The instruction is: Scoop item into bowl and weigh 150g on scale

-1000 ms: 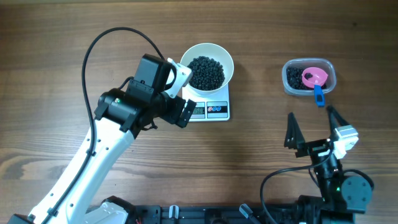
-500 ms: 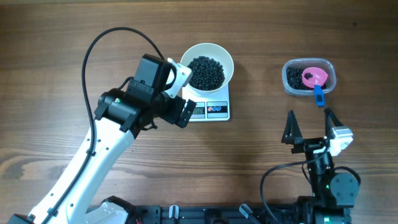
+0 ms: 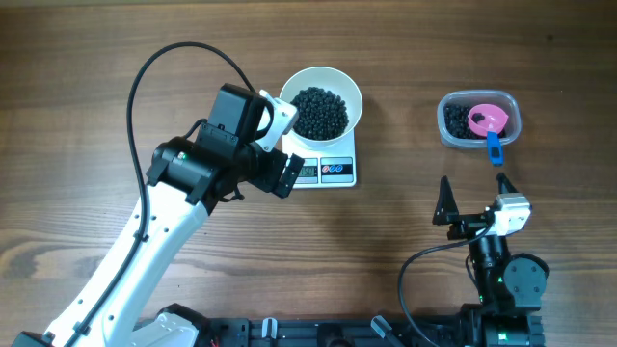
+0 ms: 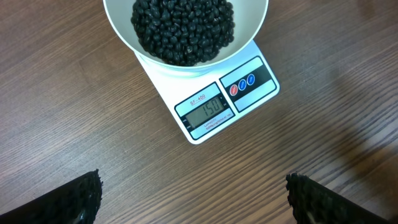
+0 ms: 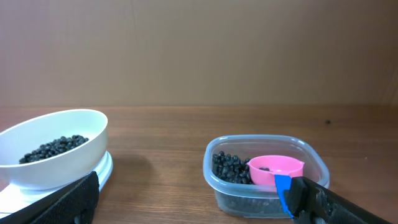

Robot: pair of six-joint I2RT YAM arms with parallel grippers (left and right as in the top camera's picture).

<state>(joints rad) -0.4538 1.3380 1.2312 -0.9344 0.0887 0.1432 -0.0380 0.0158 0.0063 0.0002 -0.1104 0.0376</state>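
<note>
The white bowl [image 3: 321,69] stands on the scale [image 3: 337,172], holding a heap of black beans [image 3: 320,111]. In the left wrist view the bowl [image 4: 121,34] and its beans [image 4: 183,28] sit at the top, and the scale [image 4: 249,65] display [image 4: 208,109] reads 150. My left gripper [image 3: 282,145] hovers just left of the scale, open and empty [image 4: 193,202]. My right gripper [image 3: 474,198] is open and empty near the front right. It faces the bowl [image 5: 62,165] and the tub, with nothing between its fingers [image 5: 199,205].
A clear plastic tub [image 3: 516,111] at the right holds more black beans [image 3: 455,120] and a pink scoop [image 3: 487,119] with a blue handle [image 3: 494,146]. In the right wrist view the tub [image 5: 267,190] stands just ahead with the scoop [image 5: 277,167] inside.
My right gripper has drawn back and shifted a little left, away from the tub. The left arm, bowl and scale have not moved.
</note>
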